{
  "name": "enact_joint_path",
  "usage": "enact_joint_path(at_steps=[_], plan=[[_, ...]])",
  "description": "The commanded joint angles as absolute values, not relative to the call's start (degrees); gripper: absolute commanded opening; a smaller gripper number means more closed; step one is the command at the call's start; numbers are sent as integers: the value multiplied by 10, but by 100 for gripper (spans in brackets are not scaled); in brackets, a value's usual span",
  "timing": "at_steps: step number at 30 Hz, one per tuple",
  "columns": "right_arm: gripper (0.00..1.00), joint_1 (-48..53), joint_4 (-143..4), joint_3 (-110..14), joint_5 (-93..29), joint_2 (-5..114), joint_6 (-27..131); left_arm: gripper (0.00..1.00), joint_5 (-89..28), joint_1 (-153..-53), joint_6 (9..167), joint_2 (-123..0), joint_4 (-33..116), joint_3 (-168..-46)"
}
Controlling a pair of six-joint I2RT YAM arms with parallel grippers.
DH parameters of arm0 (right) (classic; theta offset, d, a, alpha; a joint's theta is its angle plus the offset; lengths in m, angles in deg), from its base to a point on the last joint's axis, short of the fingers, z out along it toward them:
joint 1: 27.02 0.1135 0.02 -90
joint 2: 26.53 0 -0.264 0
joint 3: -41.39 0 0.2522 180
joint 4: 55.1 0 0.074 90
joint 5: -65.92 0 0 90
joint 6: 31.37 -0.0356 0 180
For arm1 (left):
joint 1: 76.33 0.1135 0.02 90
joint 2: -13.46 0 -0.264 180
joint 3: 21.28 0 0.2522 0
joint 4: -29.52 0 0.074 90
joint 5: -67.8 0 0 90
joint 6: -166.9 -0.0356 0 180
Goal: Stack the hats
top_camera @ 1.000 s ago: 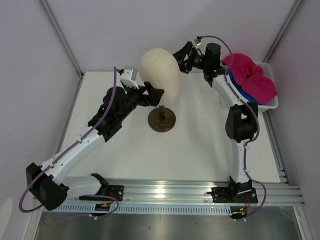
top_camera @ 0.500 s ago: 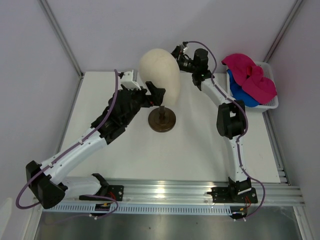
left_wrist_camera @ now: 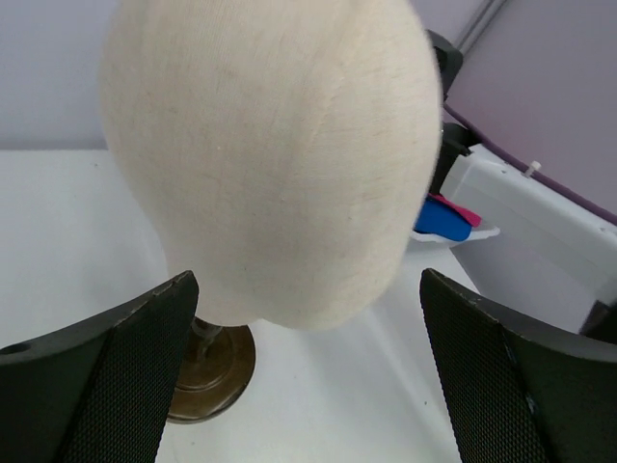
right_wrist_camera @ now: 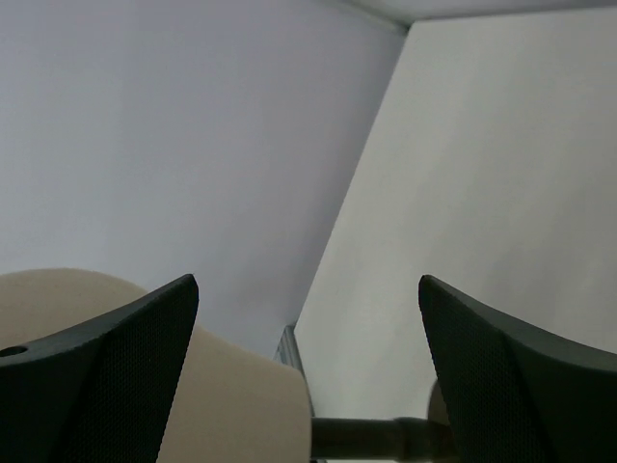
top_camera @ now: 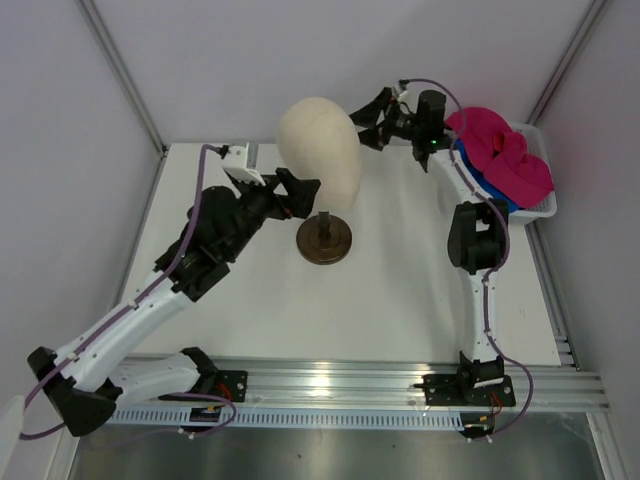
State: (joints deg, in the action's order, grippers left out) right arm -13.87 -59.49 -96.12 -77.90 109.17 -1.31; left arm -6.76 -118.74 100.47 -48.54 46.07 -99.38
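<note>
Your left arm stretches up and inward across the table [top_camera: 400,290], elbow bent. The left gripper [top_camera: 308,192] sits spread wide just beside the near-left side of the head [top_camera: 320,150], above its stand [top_camera: 323,240], and holds nothing. If you mean it to steady the head, close gently low on the sides so the stand doesn't tip.

Your right arm rises straight up its side, then folds back left. The right gripper [top_camera: 366,120] is also spread and empty, hovering near the head's upper right.

Both hats lie well apart from either gripper, in the basket [top_camera: 545,205] at the far right, the pink hat [top_camera: 498,150] lying over the blue hat [top_camera: 488,186]. I'd swing the right arm there and pinch the pink one by its brim.
</note>
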Motion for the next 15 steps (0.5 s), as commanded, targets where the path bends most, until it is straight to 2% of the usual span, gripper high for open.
enact_joint_path(at_steps=[1,6,8,12,14,15], plan=[[99,-221,-680,-1000,-751,1035,57,100,-129,-1183,937,-424,496,-1036],[99,-316,-840,-1016,-730,983,170,99,-214,-1127,985,-398,594,-1067],[100,-334,-938,-1014,-701,954,225,100,-267,-1057,1039,-379,610,-1051],[100,-370,-1091,-978,-517,863,308,100,-378,-909,1111,-337,612,-993],[100,-383,-1096,-885,-438,751,341,100,-431,-819,1145,-337,623,-970],[100,-384,-1091,-849,-417,751,345,100,-456,-792,1156,-343,625,-962]])
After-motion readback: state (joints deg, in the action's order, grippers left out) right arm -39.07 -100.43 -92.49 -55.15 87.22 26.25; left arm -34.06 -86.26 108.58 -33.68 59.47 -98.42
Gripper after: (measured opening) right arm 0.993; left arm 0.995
